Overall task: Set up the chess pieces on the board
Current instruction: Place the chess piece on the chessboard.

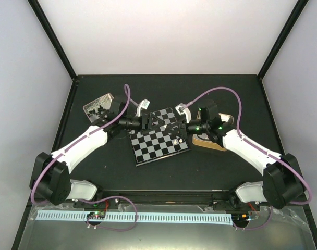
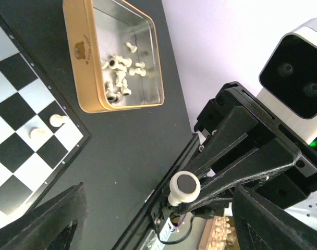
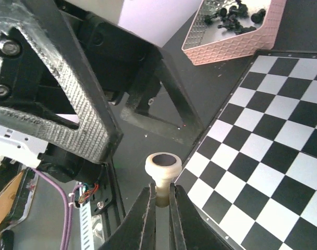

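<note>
While the right gripper (image 3: pixel 159 197) is pinching a cream-white chess piece (image 3: pixel 162 165) by its thin stem, with the round dark base facing the wrist camera and not the board (image 3: pixel 283 130), the left gripper (image 2: pixel 158 198) is hovering just opposite, its fingers spread wide and holding nothing. Both are meeting over the board. I am judging that the piece is being either handed over or turned for placing, and I cannot tell which. For doing it well, the base is needing to come flat and downward over the middle of one square before any release, because the figure is narrower than a square and is tipping easily. If the left gripper is taking it, its fingers should be closing on the free part near the base first, and only then should the right one be letting go. Care is also needed near the two white pieces (image 2: pixel 56 121) standing at the board corner beside the tan box (image 2: pixel 75 52). Most white pieces (image 2: pixel 119 73) are lying in that box and the black pieces (image 3: pixel 226 15) in the pink tray (image 3: pixel 242 44), so much work is remaining.
</note>
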Available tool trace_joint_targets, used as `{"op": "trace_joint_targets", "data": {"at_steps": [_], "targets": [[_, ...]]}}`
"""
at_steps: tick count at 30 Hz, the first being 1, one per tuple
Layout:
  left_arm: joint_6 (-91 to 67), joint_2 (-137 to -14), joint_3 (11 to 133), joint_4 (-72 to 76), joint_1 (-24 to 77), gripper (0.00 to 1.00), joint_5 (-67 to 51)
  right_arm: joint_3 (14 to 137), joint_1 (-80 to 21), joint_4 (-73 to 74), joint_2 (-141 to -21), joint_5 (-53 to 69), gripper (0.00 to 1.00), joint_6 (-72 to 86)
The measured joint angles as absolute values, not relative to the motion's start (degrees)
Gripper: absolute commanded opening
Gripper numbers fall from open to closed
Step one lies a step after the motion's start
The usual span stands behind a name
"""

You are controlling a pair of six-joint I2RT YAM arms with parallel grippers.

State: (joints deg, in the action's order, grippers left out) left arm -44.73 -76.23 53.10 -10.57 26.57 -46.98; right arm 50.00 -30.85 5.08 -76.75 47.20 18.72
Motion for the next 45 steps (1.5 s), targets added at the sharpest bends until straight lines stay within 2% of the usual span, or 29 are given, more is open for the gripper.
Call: {"op": "trace_joint_targets", "data": {"at_steps": [4,9,15,23,27,30,35,36,39,45], "targets": [[-46.4,-76.8,52.7,-9.0,26.6,0.55,-49.6,50.0,-30.9,5.1,-76.8,49.3,0.06,18.1],[-48.8,-78.1,52.2,-6.3,26.7,0.45,-52.1,50.5,-31.2,5.5,-76.8,50.4,0.06,17.4],[-50.7,-79.0,52.1,-4.1,27.3,0.24,-54.3,50.8,-31.2,6.2,-76.8,50.7,0.06,16.8],[-51.3,-79.4,52.1,-2.9,28.2,0.23,-55.8,50.8,-31.4,6.6,-76.8,50.9,0.06,16.8],[-51.4,-79.6,51.9,-2.6,28.3,0.13,-56.1,50.8,-31.4,6.6,-76.8,51.0,0.07,16.8],[-51.4,-79.6,51.9,-2.5,28.3,0.08,-56.0,50.8,-31.4,6.6,-76.7,50.9,0.13,17.2],[-54.2,-79.1,50.8,1.4,28.3,0.07,-55.7,50.4,-31.5,5.4,-75.2,50.2,0.30,21.2],[-55.3,-78.7,50.3,2.6,28.3,0.08,-55.6,49.7,-31.4,3.4,-74.5,50.0,0.37,23.4],[-59.9,-77.1,47.9,8.6,28.7,0.07,-54.9,44.7,-31.6,-8.3,-71.1,49.4,0.46,35.0],[-69.6,-74.0,45.3,20.1,29.0,0.07,-50.9,38.6,-34.2,-23.7,-66.5,41.3,0.47,54.7]]}}
